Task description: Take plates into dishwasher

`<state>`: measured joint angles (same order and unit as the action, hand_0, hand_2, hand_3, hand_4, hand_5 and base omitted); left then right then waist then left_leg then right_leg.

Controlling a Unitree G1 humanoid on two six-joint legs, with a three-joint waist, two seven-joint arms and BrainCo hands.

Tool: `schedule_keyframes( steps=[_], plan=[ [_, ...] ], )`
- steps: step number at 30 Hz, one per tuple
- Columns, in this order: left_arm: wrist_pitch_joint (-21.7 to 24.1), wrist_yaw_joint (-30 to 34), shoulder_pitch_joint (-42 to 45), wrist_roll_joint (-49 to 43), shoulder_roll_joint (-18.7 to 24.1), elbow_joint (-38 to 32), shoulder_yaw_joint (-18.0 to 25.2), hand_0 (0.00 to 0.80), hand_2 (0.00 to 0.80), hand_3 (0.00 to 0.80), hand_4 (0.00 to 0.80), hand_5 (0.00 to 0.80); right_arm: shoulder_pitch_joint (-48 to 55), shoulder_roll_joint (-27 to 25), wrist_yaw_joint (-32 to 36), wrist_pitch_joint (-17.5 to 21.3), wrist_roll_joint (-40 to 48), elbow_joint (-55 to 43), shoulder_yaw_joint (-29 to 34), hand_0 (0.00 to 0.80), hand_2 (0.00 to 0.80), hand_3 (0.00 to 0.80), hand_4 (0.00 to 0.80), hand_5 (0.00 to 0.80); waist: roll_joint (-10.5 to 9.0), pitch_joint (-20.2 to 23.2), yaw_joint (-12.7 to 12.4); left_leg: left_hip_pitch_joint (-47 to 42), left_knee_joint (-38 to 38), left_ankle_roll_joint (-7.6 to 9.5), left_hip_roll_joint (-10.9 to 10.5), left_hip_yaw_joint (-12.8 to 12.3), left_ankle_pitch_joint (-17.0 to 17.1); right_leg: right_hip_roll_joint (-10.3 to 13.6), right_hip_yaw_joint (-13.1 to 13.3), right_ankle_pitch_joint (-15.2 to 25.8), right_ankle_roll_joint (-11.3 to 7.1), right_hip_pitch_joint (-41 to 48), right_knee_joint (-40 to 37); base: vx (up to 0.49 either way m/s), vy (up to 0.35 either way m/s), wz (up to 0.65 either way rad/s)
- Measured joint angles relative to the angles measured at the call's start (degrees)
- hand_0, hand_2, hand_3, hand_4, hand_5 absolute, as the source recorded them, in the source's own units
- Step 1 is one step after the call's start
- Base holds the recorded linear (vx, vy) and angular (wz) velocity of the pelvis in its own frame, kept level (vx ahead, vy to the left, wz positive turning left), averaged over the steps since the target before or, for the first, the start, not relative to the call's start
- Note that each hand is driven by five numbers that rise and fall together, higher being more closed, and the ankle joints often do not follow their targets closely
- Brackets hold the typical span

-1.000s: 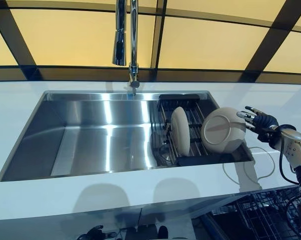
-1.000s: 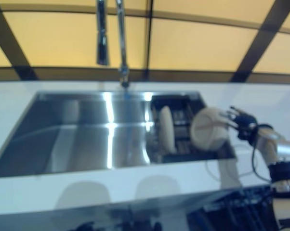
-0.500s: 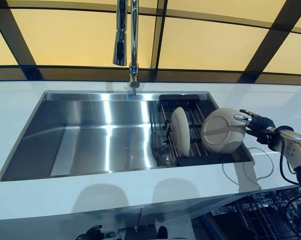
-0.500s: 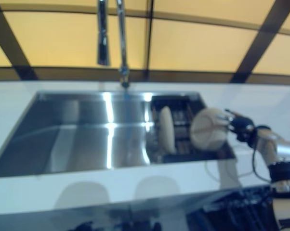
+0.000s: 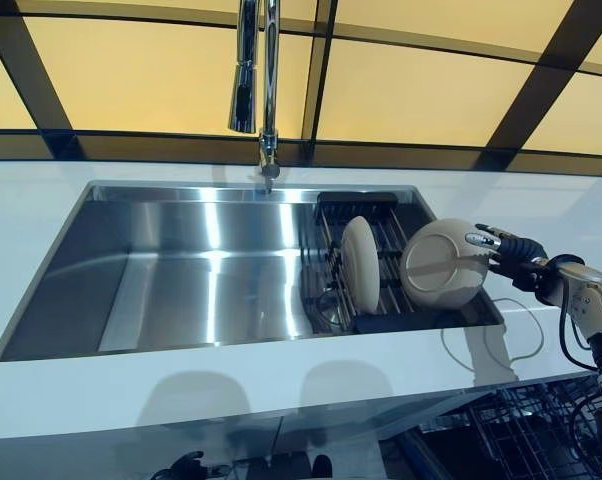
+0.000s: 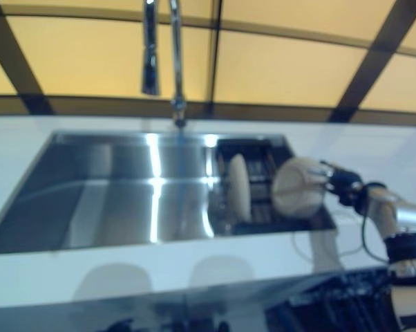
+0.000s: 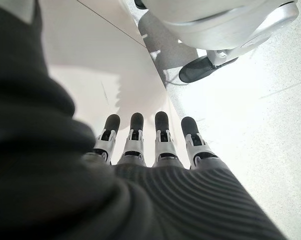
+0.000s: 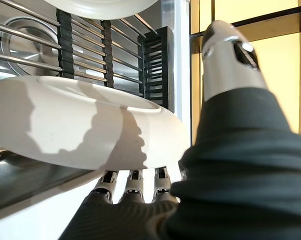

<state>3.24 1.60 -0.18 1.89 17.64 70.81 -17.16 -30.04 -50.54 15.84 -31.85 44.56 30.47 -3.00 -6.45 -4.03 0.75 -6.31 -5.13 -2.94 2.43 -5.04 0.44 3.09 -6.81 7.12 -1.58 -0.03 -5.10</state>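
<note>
Right wrist view showed the right hand (image 8: pixel 225 165) open at a white plate's (image 5: pixel 443 263) rim above the rack (image 5: pixel 376 235); left hand (image 7: pixel 150 150) was open.

We're in a kitchen: a wide stainless steel sink (image 5: pixel 201 270) sits sunk into a white countertop (image 5: pixel 41 200), a tall chrome tap (image 5: pixel 266 90) arches over it, a dish rack (image 5: pixel 366 255) holds plates (image 5: pixel 359 262), and a wire dishwasher basket (image 5: pixel 521 440) shows below the counter edge.

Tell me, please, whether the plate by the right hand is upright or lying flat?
Upright: the plate stands on edge, facing outward, right hand at its rim.
</note>
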Motion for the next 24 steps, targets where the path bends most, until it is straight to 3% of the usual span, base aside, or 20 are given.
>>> schedule_keyframes(
  steps=[24],
  plan=[
    [0.41, 0.03, 0.03, -0.01, 1.38, 0.03, -0.10, 0.000, 0.000, 0.000, 0.000, 0.000, 1.00, 0.24, 2.08, -2.21, -1.89, 2.14, -0.87, 0.000, 0.000, 0.000, 0.000, 0.000, -0.64, 0.44, -0.09, 0.03, -0.01, 0.00, 0.02, 0.00, 0.00, 0.06, -0.02, 0.00, 0.00, -0.02, -0.01, 0.000, 0.000, 0.00]
  ],
)
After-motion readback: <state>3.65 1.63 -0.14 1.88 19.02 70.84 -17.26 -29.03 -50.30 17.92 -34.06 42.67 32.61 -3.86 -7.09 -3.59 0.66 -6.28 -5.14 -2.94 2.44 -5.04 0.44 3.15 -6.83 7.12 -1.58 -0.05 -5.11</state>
